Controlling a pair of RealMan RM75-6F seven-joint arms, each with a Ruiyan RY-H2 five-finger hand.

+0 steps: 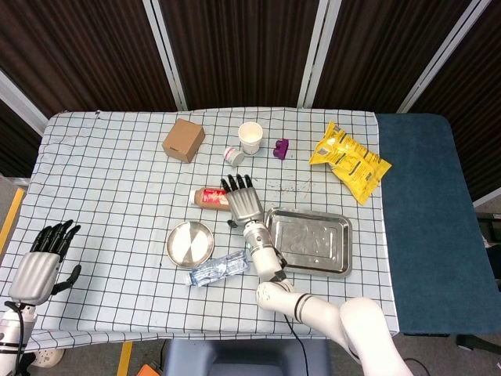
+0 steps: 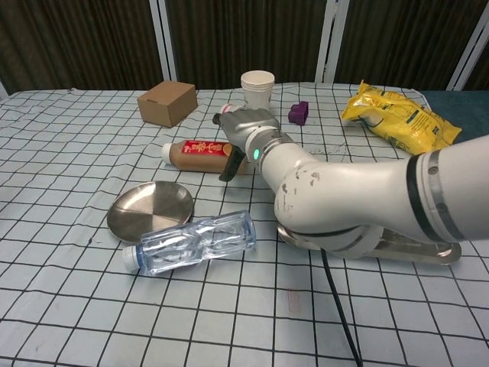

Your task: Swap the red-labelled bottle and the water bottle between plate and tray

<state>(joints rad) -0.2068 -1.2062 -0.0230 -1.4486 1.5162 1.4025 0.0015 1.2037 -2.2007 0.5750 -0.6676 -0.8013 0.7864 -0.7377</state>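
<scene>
The red-labelled bottle (image 1: 210, 197) (image 2: 197, 153) lies on its side on the cloth, cap to the left, beyond the round metal plate (image 1: 189, 243) (image 2: 150, 209). My right hand (image 1: 244, 202) (image 2: 243, 128) hovers over the bottle's right end, fingers stretched out and thumb hanging beside it, holding nothing. The clear water bottle (image 1: 218, 270) (image 2: 191, 242) lies on the cloth just in front of the plate. The metal tray (image 1: 308, 241) is empty; my right forearm hides most of it in the chest view. My left hand (image 1: 43, 266) hangs open at the table's near left edge.
At the back stand a cardboard box (image 1: 183, 139) (image 2: 166, 103), a paper cup (image 1: 250, 137) (image 2: 257, 93), a small toppled cup (image 1: 233, 156) (image 2: 234, 115) and a purple piece (image 1: 281, 148) (image 2: 299, 113). A yellow snack bag (image 1: 349, 160) (image 2: 401, 113) lies far right.
</scene>
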